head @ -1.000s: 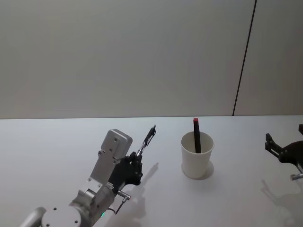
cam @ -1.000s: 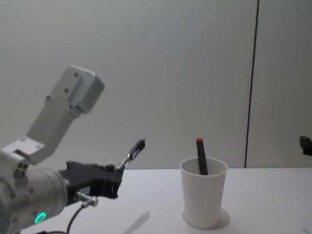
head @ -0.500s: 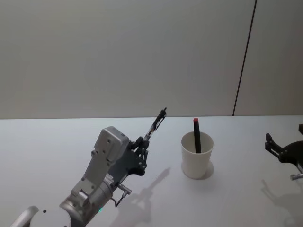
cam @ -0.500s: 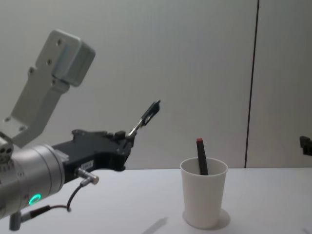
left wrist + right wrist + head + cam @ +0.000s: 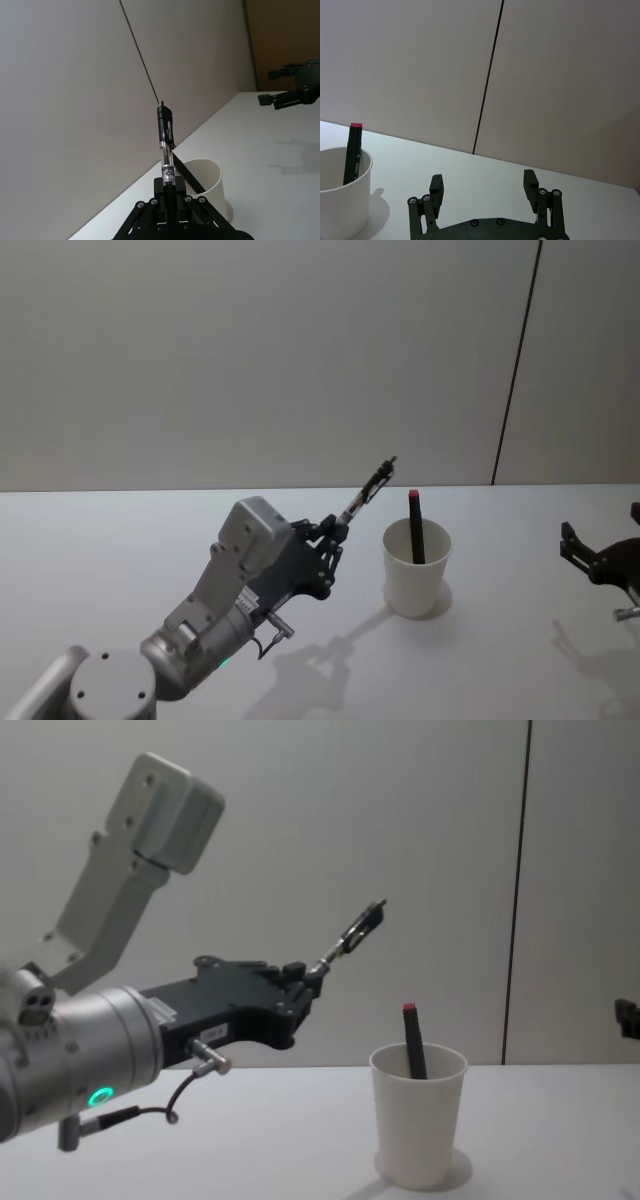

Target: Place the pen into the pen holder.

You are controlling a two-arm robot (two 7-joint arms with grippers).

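We hold the pen (image 5: 366, 494) clamped in our left hand (image 5: 333, 532) near the pen holder (image 5: 416, 578); next, we think, lift it over the top and let go; our right hand (image 5: 484, 181) rests, jaws apart.

The pen (image 5: 165, 145) is black at its clip end, clear with a white label elsewhere. The pen holder (image 5: 416, 585) is plain white; the marker (image 5: 415, 525) in it is black, capped red. The left gripper (image 5: 310, 978) and right gripper (image 5: 482, 182) are black.
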